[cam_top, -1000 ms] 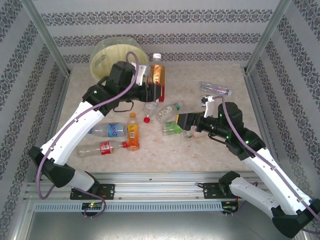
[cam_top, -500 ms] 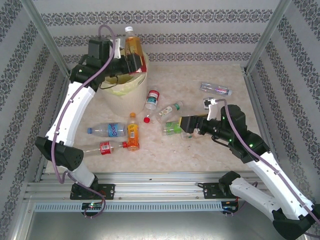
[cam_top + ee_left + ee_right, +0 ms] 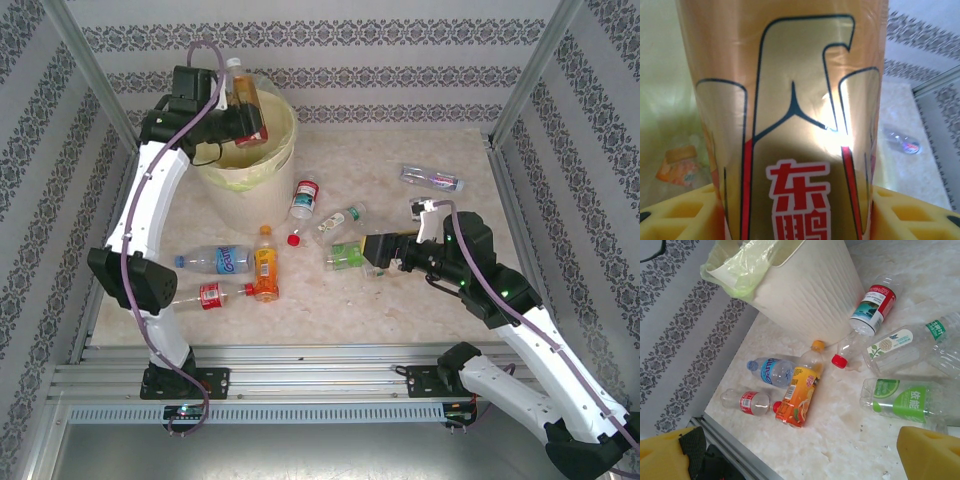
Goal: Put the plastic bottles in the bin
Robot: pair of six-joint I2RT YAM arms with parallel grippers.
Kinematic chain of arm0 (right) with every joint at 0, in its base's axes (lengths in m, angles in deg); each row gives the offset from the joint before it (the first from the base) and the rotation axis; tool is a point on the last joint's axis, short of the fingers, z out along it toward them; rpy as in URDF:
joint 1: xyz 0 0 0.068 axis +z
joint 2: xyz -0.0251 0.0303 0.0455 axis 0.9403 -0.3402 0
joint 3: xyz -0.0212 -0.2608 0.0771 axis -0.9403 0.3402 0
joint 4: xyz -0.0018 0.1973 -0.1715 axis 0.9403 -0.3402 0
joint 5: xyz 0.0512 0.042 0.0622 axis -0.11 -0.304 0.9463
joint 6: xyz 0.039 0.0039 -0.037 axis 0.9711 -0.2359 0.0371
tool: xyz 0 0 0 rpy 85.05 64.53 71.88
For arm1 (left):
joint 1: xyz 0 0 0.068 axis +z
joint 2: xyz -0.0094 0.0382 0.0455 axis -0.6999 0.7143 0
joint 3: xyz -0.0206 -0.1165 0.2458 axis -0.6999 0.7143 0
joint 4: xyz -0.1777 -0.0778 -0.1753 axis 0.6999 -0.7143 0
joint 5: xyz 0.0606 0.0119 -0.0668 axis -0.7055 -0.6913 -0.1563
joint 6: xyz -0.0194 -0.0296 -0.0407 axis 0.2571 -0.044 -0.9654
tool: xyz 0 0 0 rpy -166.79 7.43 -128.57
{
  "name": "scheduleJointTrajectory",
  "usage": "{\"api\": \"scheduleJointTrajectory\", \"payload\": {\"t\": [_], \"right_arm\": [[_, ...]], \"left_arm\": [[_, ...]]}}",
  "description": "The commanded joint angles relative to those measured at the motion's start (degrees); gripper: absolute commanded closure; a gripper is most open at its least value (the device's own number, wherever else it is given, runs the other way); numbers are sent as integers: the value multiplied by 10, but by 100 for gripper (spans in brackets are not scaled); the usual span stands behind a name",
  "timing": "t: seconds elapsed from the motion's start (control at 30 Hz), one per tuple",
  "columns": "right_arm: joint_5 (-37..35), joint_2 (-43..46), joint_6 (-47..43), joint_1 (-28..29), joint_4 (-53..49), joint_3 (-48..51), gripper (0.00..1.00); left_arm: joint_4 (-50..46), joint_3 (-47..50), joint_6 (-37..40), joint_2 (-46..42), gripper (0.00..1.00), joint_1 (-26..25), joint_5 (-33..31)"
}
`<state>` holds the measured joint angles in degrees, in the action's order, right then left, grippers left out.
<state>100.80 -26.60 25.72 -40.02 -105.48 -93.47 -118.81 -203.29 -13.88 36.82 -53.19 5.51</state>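
Progress: left gripper (image 3: 250, 122) clasped an orange bottle (image 3: 242, 92) over the bin (image 3: 265, 185); right gripper (image 3: 372, 250) gaped empty; several bottles (image 3: 220, 260) littered the table (image 3: 400, 305).

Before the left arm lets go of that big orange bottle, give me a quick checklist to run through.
1. Grip: the left gripper is shut on the orange bottle, pads on both sides in the left wrist view: ok.
2. Bottle's lower end over the bin opening: ok in the top view.
3. Bin upright with its mouth unobstructed: ok.
4. Bottle's height above the rim: cannot tell.
5. Right gripper away from the bin: ok, it is open beside the green-label bottle.
6. Room left inside the bin: cannot tell.
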Motion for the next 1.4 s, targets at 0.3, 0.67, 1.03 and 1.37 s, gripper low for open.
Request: {"api": "scheduleJointTrajectory", "payload": {"t": [0.3,0.67,1.03,1.37], "right_arm": [[-6,6,-7,-7,1,15,2],[-2,4,-5,-8,6,20,2],[10,8,0,-8,8,19,2],[33,6,10,-8,24,30,2]], "left_arm": [[-109,-18,95,37,36,6,-24],[-102,-27,90,16,17,6,-13],[-102,-34,76,-35,7,5,3],[-87,151,52,-200,1,-44,-33]]}}
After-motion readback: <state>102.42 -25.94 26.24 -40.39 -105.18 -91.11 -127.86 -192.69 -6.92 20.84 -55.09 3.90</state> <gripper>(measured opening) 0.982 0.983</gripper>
